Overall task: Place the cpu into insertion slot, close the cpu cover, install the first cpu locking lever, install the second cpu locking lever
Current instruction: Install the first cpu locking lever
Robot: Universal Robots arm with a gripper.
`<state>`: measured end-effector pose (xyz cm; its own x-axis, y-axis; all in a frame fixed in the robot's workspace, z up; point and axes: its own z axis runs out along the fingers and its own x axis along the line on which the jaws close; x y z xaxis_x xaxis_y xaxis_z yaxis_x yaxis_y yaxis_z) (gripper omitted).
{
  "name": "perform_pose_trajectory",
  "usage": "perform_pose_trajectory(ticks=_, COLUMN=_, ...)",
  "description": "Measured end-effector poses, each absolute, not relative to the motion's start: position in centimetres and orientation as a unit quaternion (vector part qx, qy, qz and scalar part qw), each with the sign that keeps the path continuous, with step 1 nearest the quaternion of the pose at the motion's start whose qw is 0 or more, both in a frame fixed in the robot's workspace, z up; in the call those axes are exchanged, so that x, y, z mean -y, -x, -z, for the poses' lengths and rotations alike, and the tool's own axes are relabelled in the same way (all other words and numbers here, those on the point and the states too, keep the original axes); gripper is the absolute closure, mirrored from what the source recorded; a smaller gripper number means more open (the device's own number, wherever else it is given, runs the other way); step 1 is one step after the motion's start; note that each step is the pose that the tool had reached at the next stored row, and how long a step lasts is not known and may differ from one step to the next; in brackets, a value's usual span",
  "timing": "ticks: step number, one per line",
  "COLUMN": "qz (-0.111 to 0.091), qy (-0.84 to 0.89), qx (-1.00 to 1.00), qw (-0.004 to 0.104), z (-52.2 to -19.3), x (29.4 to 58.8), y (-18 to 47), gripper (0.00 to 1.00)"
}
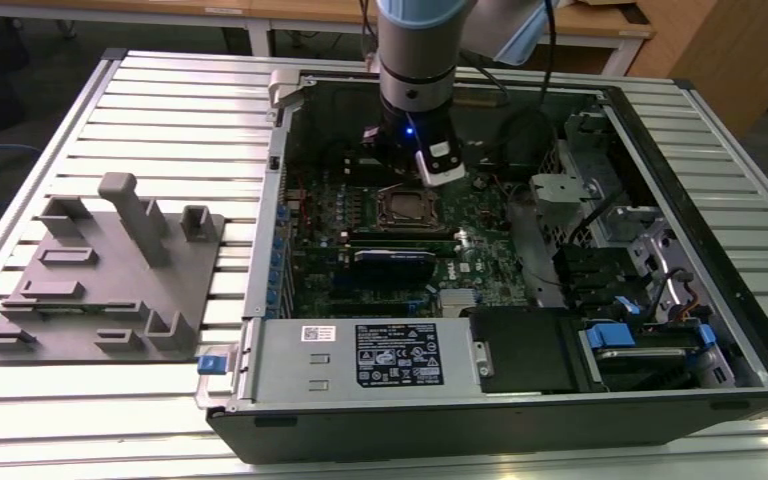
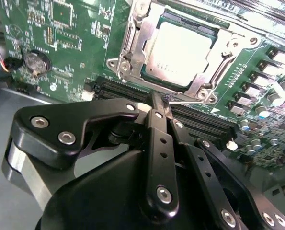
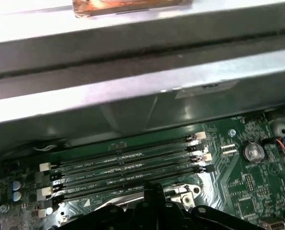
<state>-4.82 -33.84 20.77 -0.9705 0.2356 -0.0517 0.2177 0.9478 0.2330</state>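
The cpu [image 2: 180, 50], a silver-grey square, lies flat in the insertion slot [image 2: 167, 18] on the green board. The cpu cover [image 2: 132, 43], a metal frame, is folded down over its edges. A thin wire locking lever [image 2: 192, 102] runs along the socket's side that faces the memory slots. My gripper [image 2: 156, 106] has its black fingers pressed together, shut, with the tips at that lever's end; I cannot tell whether they pinch it. In the exterior view the gripper [image 1: 408, 180] hangs just behind the cpu cover [image 1: 404, 208] inside the open computer case.
Long black memory slots [image 3: 128, 163] lie right beside the fingertips [image 3: 154, 191], with the grey case wall [image 3: 132, 96] beyond. A coin battery [image 2: 37, 62] sits on the board. A grey fixture [image 1: 104, 270] stands on the slatted table on the exterior view's left. The power supply [image 1: 357, 355] occupies the case's front.
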Motion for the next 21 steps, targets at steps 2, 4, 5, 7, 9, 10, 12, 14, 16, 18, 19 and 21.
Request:
perform_pose_trajectory(ticks=2, qz=-0.112, qy=-0.121, qx=-0.985, qw=0.040, z=-20.7, x=33.7, y=4.8, gripper=0.90)
perform_pose_trajectory(ticks=4, qz=-0.111, qy=-0.124, qx=-0.985, qw=0.041, z=-20.7, x=33.4, y=4.8, gripper=0.90)
perform_pose_trajectory(ticks=5, qz=-0.111, qy=-0.125, qx=-0.985, qw=0.041, z=-20.6, x=33.2, y=4.8, gripper=0.90)
perform_pose_trajectory(ticks=7, qz=-0.109, qy=-0.128, qx=-0.985, qw=0.041, z=-20.6, x=33.0, y=4.8, gripper=0.90)
perform_pose_trajectory(ticks=9, qz=-0.106, qy=-0.130, qx=-0.985, qw=0.042, z=-20.6, x=32.8, y=4.8, gripper=0.90)
perform_pose_trajectory(ticks=10, qz=-0.105, qy=-0.131, qx=-0.985, qw=0.042, z=-20.6, x=32.8, y=4.8, gripper=0.90)
perform_pose_trajectory(ticks=12, qz=-0.103, qy=-0.132, qx=-0.985, qw=0.043, z=-20.5, x=32.8, y=4.8, gripper=0.90)
perform_pose_trajectory(ticks=14, qz=-0.101, qy=-0.132, qx=-0.985, qw=0.044, z=-20.5, x=32.8, y=4.8, gripper=0.90)
perform_pose_trajectory(ticks=16, qz=-0.100, qy=-0.132, qx=-0.985, qw=0.046, z=-20.4, x=32.7, y=4.8, gripper=0.90)
perform_pose_trajectory(ticks=18, qz=-0.099, qy=-0.132, qx=-0.985, qw=0.046, z=-20.4, x=32.7, y=4.8, gripper=0.90)
perform_pose_trajectory(ticks=19, qz=-0.099, qy=-0.132, qx=-0.985, qw=0.046, z=-20.4, x=32.7, y=4.8, gripper=0.90)
perform_pose_trajectory(ticks=21, qz=-0.099, qy=-0.132, qx=-0.985, qw=0.046, z=-20.4, x=32.7, y=4.8, gripper=0.90)
